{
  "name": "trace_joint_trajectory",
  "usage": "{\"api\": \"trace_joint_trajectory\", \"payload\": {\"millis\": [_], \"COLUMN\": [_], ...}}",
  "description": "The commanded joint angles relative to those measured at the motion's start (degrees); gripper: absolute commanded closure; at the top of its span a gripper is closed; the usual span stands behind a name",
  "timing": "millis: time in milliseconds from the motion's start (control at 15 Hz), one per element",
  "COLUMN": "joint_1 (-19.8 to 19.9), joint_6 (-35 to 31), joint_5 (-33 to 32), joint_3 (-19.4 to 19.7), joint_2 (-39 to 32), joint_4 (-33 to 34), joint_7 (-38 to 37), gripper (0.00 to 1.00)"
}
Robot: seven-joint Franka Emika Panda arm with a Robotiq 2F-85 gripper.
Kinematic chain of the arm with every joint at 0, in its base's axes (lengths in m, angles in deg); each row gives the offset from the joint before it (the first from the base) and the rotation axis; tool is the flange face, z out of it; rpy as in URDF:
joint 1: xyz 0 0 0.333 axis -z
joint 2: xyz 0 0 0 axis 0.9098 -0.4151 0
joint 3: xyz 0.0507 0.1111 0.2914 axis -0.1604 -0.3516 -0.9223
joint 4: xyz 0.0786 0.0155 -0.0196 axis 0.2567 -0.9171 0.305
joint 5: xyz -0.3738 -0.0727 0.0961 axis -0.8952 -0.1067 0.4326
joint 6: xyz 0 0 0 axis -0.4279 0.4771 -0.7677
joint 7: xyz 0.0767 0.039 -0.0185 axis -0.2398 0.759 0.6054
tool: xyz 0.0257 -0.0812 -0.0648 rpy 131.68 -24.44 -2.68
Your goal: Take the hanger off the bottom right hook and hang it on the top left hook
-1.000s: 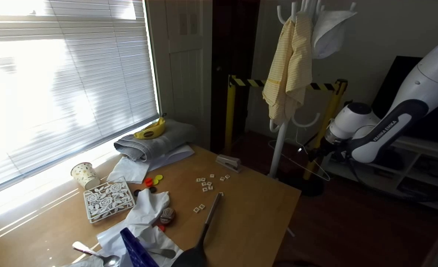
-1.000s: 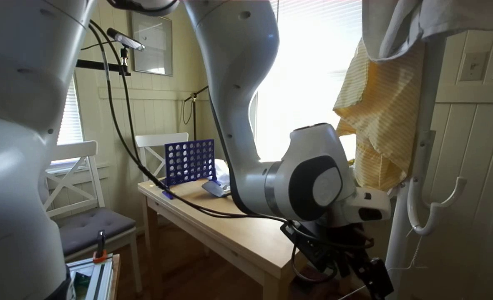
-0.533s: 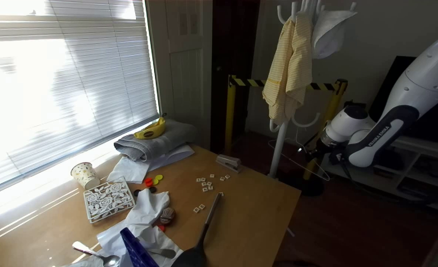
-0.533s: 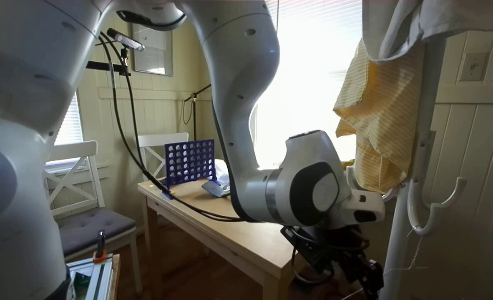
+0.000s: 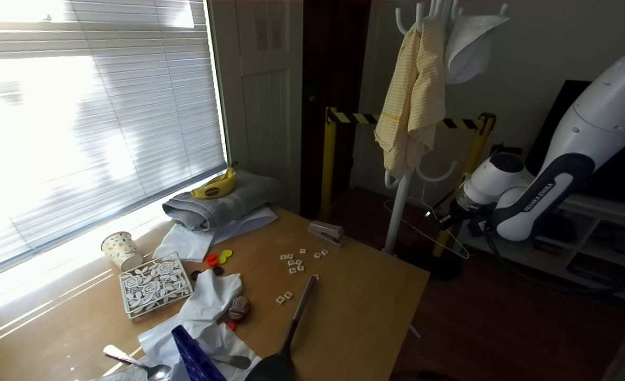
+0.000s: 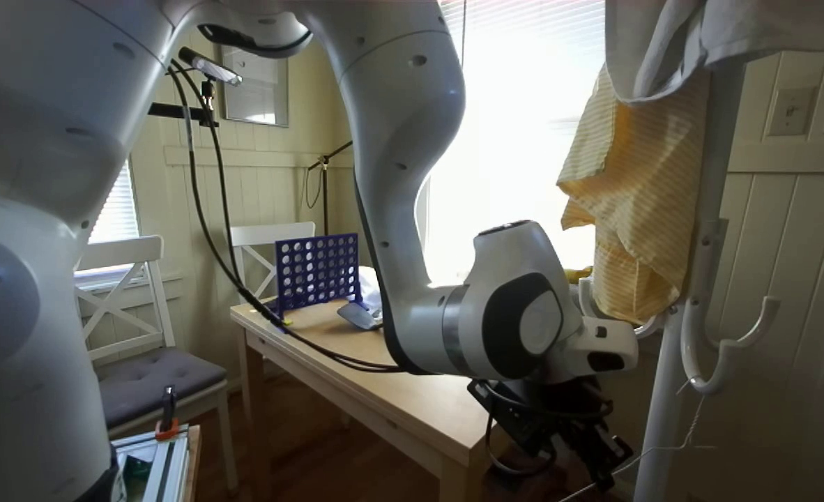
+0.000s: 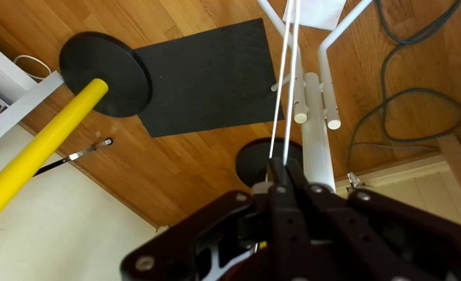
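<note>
The thin wire hanger (image 6: 696, 416) hangs by its twisted neck from the rack's lower hook (image 6: 722, 373), the bottom right one in that exterior view. My gripper (image 6: 608, 468) is below and left of this hook, at the hanger's sloping side. In the wrist view two pale strands of the hanger (image 7: 293, 78) run down toward the gripper (image 7: 285, 160); the nearer strand ends between the fingertips, which are shut on it, and the thinner one passes outside on the left. Among the top hooks in an exterior view, the leftmost hook (image 5: 400, 22) looks bare.
A pale yellow striped towel (image 5: 412, 106) and a white cloth (image 5: 471, 47) hang higher on the rack. The rack's pole (image 7: 318, 156) stands close beside the gripper. A yellow barrier post (image 7: 55, 136), the wooden table (image 5: 365, 296) and a white shelf (image 5: 582, 227) are nearby.
The gripper's fingers have gone from open to shut on the hanger's wire. My arm has drawn a little to the left in both exterior views, and the hanger has shifted slightly.
</note>
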Motion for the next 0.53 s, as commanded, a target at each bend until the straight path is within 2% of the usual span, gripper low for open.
{"api": "trace_joint_trajectory", "payload": {"millis": [0, 133, 267, 467], "joint_1": [0.76, 0.11, -5.28, -14.93], "joint_6": [-1.85, -2.58, -4.60, -9.69], "joint_5": [0.34, 0.04, -0.01, 1.74], "joint_3": [-1.13, -0.64, 5.29, 17.15], "joint_2": [0.11, 1.27, 3.44, 5.57], "joint_4": [-0.71, -1.64, -3.63, -6.28], "joint_7": [-0.42, -0.36, -0.93, -0.20], "gripper": [1.00, 0.99, 0.99, 0.99]}}
